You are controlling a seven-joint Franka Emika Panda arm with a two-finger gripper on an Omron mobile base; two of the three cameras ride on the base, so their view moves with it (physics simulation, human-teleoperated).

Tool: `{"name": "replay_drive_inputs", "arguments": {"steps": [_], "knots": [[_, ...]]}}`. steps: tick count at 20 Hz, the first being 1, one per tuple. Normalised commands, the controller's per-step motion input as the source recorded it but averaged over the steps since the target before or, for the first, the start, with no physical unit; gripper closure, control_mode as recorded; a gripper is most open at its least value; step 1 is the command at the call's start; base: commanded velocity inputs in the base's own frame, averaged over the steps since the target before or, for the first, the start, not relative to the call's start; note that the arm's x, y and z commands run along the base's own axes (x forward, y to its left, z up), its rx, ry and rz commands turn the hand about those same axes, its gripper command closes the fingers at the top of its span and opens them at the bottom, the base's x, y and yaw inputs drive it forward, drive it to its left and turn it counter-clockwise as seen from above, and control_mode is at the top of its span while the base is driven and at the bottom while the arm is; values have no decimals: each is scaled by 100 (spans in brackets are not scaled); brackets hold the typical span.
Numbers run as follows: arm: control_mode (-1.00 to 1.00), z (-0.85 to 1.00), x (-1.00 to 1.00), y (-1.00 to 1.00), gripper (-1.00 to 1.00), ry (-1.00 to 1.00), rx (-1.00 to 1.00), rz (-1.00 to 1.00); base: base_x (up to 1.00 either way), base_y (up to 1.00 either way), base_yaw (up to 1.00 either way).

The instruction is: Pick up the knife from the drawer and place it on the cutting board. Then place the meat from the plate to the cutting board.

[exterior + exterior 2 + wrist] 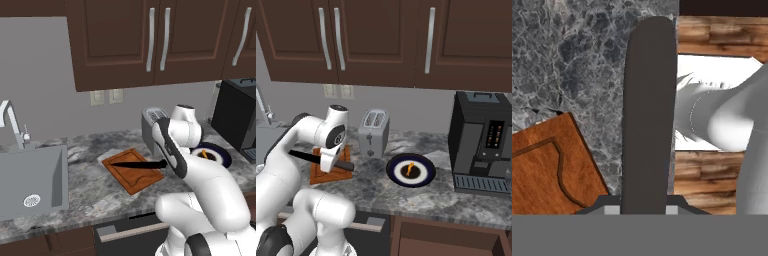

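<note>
The bench [90,192] is a grey marbled stone surface running below dark brown upper cabinets [381,40]. A grey sink [30,182] is set into the bench at its left end, with a faucet [12,125] behind it. A black coffee machine [483,142] stands at the right end of the bench.

The drawer [125,232] is open below the bench front, beside the robot's body.

The cutting board [132,170] lies flat on the bench, between the sink and a silver toaster [373,132]. The plate [411,170] sits on the bench between the toaster and the coffee machine, apart from the cutting board.

The knife [137,163] is held roughly level above the cutting board, its black blade pointing towards the sink side. In the hand view the knife's dark handle [648,115] runs up from between the finger tips, over the bench edge.

The gripper [166,162] is closed narrowly on the knife handle, over the right end of the cutting board.

The meat [410,167] lies at the dark centre of the plate.
</note>
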Motion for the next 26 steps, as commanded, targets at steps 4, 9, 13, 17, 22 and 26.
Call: {"name": "replay_drive_inputs", "arguments": {"steps": [4,9,13,17,22,26], "knots": [[-100,-9,26,13,100,0,0,-10,0,0,0],[-100,-22,24,14,100,0,0,-14,0,0,0],[-100,-31,14,12,100,0,0,-18,0,0,0],[-100,-28,22,8,100,0,0,-20,0,0,0],[-100,-21,23,0,100,0,0,-8,0,0,0],[-100,-24,26,0,100,0,-1,0,0,0,0]]}}
